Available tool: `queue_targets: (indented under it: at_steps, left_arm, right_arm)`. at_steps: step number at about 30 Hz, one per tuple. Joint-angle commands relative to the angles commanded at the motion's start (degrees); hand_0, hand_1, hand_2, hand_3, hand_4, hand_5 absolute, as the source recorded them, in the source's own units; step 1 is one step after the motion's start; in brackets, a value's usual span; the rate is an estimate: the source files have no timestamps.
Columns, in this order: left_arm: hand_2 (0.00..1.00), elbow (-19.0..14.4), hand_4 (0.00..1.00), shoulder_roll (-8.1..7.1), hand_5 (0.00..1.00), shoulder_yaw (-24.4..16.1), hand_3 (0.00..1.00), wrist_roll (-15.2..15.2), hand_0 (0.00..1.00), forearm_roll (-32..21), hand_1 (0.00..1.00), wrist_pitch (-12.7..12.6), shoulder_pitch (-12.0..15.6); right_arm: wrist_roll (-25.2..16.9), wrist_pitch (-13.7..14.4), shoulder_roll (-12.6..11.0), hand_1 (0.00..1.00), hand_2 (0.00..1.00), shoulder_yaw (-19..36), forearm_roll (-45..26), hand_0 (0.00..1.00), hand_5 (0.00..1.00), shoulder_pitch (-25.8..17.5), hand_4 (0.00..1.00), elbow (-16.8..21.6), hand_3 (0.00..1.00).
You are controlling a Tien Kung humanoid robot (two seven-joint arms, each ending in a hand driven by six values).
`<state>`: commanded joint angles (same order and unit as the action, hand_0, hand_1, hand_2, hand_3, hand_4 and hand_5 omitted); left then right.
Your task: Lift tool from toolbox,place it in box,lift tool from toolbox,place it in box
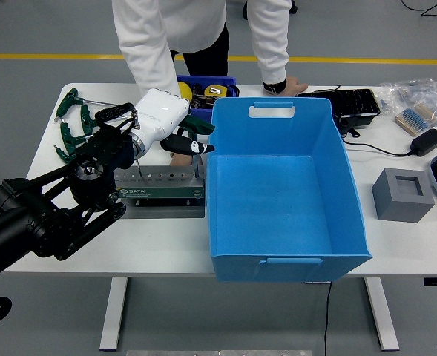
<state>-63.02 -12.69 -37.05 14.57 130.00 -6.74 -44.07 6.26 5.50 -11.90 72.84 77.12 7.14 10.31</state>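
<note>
My left hand (pixel 175 127) hung over the tool rack (pixel 159 188), fingers half-curled, can't tell if gripping anything, blue box (pixel 277 193) at three o'clock.

Left arm (pixel 47 211) comes in black from about 8 o'clock and angles up toward 1 o'clock. Its white left robot hand (pixel 175 130) hangs tilted, palm down, with black-tipped fingers (pixel 191 146) curled inward and pointing toward 3 o'clock. Can't tell if they're pinching anything.

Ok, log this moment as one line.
left robot hand: at tool in green tool holder | blue box: empty | person's hand: resting on table
</note>
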Motion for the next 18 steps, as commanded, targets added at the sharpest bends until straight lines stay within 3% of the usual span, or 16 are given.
queue_targets:
  at_steps: [11,18]
  left_arm:
    - [0.003,1.20,0.998,0.13,0.897,0.58,0.033,-0.19,0.194,0.00,0.002,-5.87,0.37]
    - [0.002,1.30,0.998,-0.03,0.861,0.83,0.007,-0.50,0.193,0.00,0.002,-7.03,0.53]
  right_arm:
    - [-0.03,0.09,-0.13,0.772,0.774,-0.46,-0.65,0.859,0.853,0.02,0.998,0.00,0.805]
    - [-0.04,0.14,-0.12,0.771,0.774,-0.59,-0.91,0.859,0.853,0.11,0.998,0.00,0.805]
